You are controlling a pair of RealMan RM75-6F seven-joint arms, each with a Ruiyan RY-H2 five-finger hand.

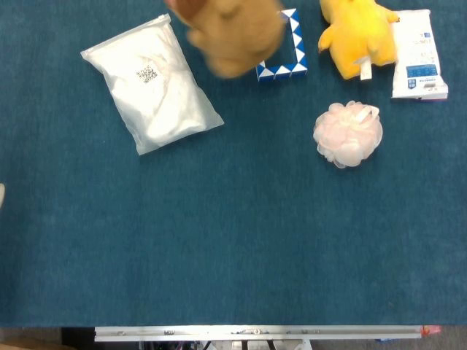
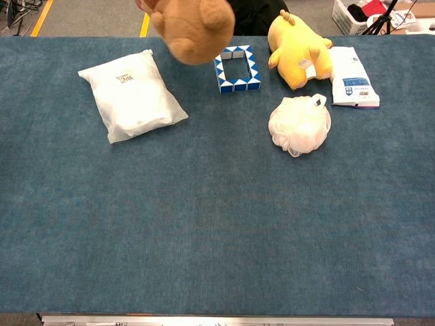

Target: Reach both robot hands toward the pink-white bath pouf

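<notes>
The pink-white bath pouf lies on the blue table cloth, right of centre, just below a yellow plush toy; it is a ruffled ball with a white loop on top. In the chest view the bath pouf looks almost white. Only the tip of one of my hands shows, at the left edge of the head view.
A white plastic bag lies at the back left. A brown plush toy, a blue-white folding puzzle frame, the yellow plush toy and a white-blue packet line the back. The table's front edge runs along the bottom.
</notes>
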